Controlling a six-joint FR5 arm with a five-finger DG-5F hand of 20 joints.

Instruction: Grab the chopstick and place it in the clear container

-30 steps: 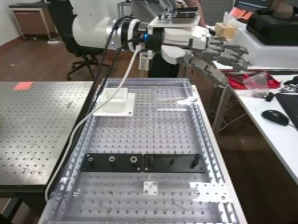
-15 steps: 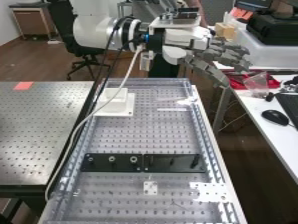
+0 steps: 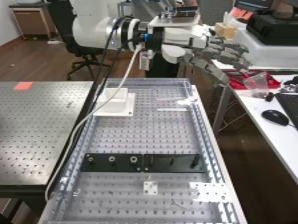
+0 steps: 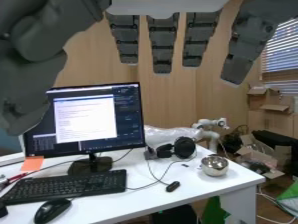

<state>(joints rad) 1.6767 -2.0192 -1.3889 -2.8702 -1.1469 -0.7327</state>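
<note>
White chopstick-like strip (image 3: 171, 109), on perforated bench (image 3: 140, 137), apart from open hand (image 3: 211, 54).

Shiny metal, matt wood
You face a glossy metal bowl (image 4: 214, 165), wood-look wall (image 4: 166, 102) and white table (image 3: 40, 135).

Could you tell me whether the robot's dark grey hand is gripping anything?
No, the dark grey hand has straight fingers and holds nothing.
</note>
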